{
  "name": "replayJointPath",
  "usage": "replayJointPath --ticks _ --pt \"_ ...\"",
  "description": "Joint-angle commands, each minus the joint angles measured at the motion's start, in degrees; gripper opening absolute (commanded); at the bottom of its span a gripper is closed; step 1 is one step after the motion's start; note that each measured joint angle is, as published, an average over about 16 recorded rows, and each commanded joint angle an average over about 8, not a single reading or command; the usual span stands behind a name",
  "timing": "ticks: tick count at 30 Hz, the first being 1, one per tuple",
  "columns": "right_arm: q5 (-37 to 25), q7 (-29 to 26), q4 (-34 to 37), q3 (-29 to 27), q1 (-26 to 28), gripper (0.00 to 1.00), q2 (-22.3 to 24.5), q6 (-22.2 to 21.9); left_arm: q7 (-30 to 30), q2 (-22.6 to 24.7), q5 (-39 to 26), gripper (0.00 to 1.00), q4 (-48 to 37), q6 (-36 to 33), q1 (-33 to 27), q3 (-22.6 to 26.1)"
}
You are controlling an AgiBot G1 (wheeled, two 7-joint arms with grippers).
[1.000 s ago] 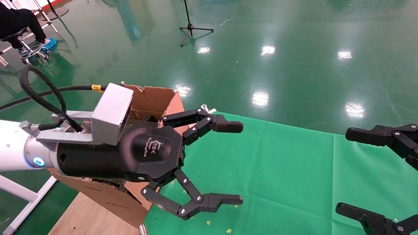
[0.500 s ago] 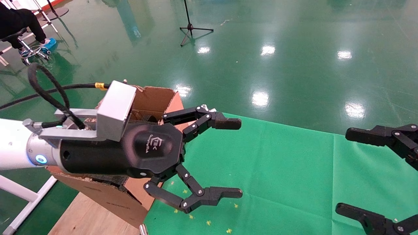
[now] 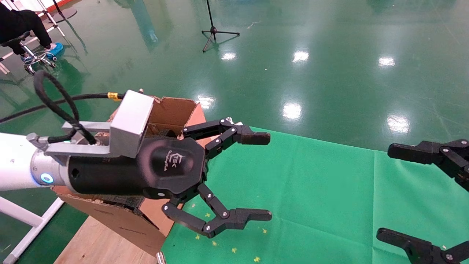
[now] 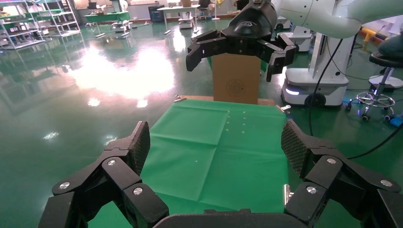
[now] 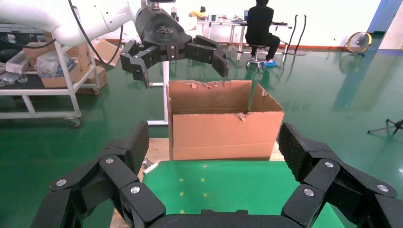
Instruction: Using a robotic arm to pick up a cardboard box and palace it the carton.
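Left gripper [image 3: 262,176] is hovering beside the upright carton [image 5: 223,121], fingers apart, empty; right gripper [image 3: 406,190] is idling, also spread.

The robotic arm [image 3: 14,167] wears a smooth white shell that gives way to brushed silver metal at the wrist and a matt silver box, while its left claw [image 3: 262,176] is matt black plastic with bright metal screws, and the fingers [image 4: 139,142] carry rough cross-hatched pads. At nine o'clock in the head view, the carton [image 5: 223,118] is dull brown corrugated cardboard with ragged, fibrous torn edges. A matt green cloth [image 3: 311,190], lightly creased, covers the pale wooden table [image 3: 99,245], and at twelve o'clock the green floor [image 3: 329,55] is glossy enough to mirror the lamps.
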State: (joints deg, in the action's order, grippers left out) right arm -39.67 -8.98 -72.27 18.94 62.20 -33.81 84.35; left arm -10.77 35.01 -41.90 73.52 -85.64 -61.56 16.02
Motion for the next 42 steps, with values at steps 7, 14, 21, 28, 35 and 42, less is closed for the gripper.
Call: replayJointPath --ticks 7,14,21,28,35,42 --pt "0.0 0.0 0.0 0.0 0.0 1.00 0.0 0.0 0.0 0.0 0.0 1.00 0.0 0.0 0.0 0.0" --pt "0.0 0.0 0.0 0.0 0.0 1.00 0.0 0.0 0.0 0.0 -0.1 1.00 -0.1 0.1 0.0 0.0" --pt "0.0 0.0 0.0 0.0 0.0 1.00 0.0 0.0 0.0 0.0 -0.1 1.00 -0.1 0.1 -0.1 0.0" --pt "0.0 0.0 0.0 0.0 0.0 1.00 0.0 0.0 0.0 0.0 -0.1 1.00 -0.1 0.1 -0.1 0.0" --pt "0.0 0.0 0.0 0.0 0.0 1.00 0.0 0.0 0.0 0.0 -0.1 1.00 -0.1 0.1 -0.1 0.0" --pt "0.0 0.0 0.0 0.0 0.0 1.00 0.0 0.0 0.0 0.0 -0.1 1.00 -0.1 0.1 -0.1 0.0"
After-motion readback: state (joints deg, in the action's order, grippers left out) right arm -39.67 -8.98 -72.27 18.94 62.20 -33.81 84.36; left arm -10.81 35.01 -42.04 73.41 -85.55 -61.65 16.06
